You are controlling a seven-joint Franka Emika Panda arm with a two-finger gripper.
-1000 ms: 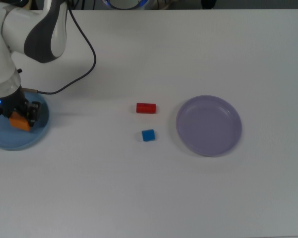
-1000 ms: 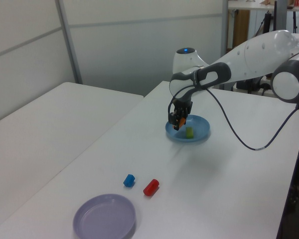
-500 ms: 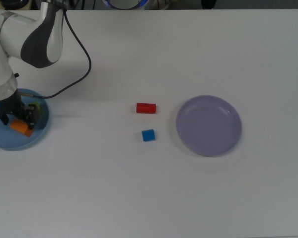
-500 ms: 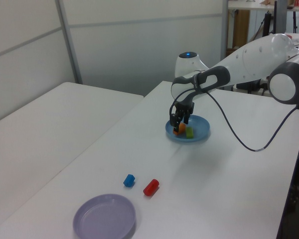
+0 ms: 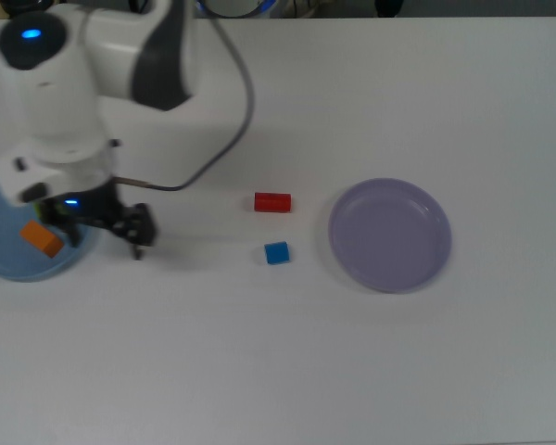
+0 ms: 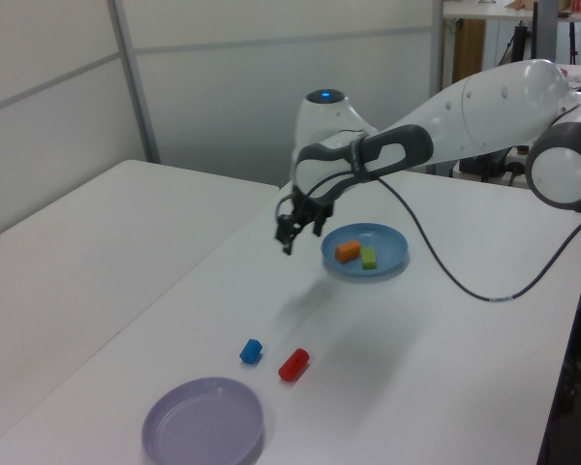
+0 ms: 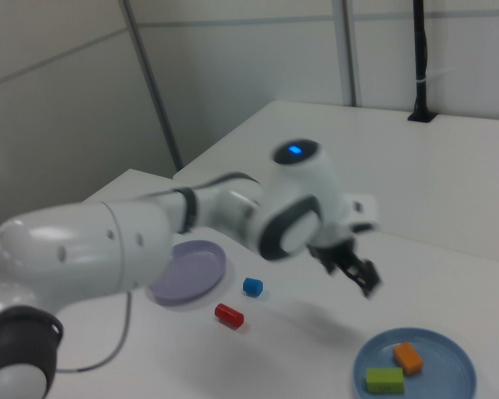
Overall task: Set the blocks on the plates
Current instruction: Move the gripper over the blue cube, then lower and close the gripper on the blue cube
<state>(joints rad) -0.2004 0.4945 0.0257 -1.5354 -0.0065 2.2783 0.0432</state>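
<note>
Top view: the orange block (image 5: 42, 239) lies on the blue plate (image 5: 9, 269) at far left; the red block (image 5: 272, 202) and blue cube (image 5: 276, 252) sit mid-frame, beside the empty purple plate (image 5: 389, 235).

Left view: the green block (image 6: 368, 258) lies beside the orange one on the blue plate, right of centre.

Right view: the gripper (image 7: 362, 278), centre-right, hangs empty with its fingers spread; I judge the task half done.

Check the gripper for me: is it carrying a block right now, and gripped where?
Nothing is held. The gripper hangs empty in the air, fingers apart; the orange block lies on the light blue plate.

The arm (image 6: 465, 107) is glossy white with rounded links, dark grey bands at the joints, a small blue light (image 6: 320, 96) on one joint, a black cable (image 6: 445, 266) looping off it, and a small black hand (image 6: 295, 225).
</note>
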